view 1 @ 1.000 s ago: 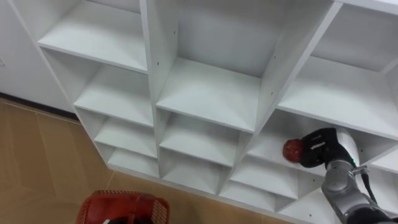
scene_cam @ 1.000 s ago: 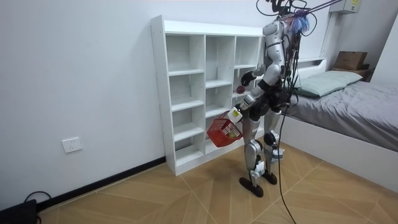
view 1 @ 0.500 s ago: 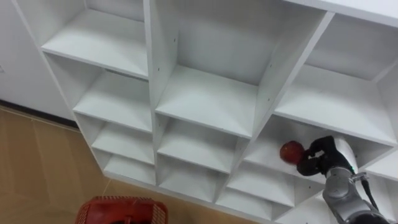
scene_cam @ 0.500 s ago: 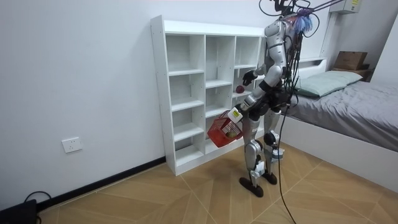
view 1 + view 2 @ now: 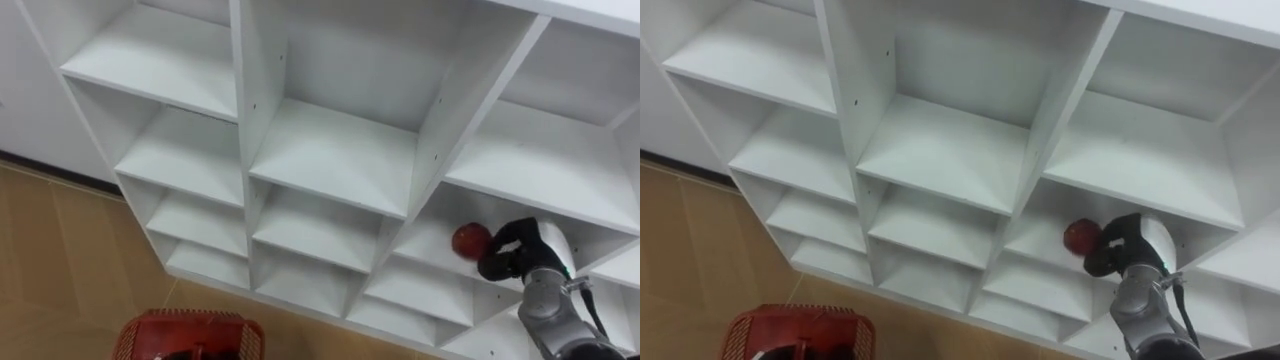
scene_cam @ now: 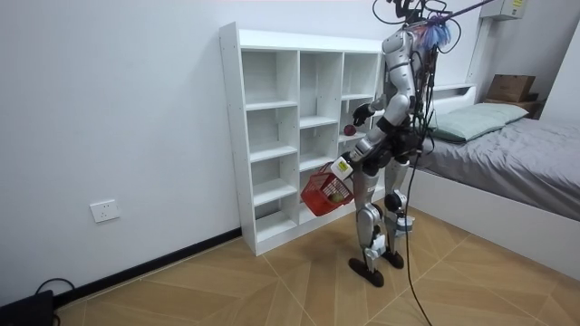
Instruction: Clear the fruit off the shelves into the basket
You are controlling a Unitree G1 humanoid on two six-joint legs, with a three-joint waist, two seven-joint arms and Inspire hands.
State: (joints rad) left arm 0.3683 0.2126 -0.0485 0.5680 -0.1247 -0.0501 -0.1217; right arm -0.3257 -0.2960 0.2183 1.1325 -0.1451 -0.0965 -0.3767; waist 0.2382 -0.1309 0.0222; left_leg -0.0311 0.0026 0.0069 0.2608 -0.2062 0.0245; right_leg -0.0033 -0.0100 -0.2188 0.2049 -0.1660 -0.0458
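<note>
One white closet (image 5: 330,150) across the whole frame. Red basket (image 5: 190,336) at the bottom-left edge, hanging off left hand (image 6: 347,163); can't tell its fingers. Right hand (image 5: 512,256) at lower right, fingers curled on red fruit (image 5: 468,240) inside a right-column compartment. Looks like a partial wrap: could slip on pull-out, clip the shelf edge, or drop short of the basket far across the frame.
</note>
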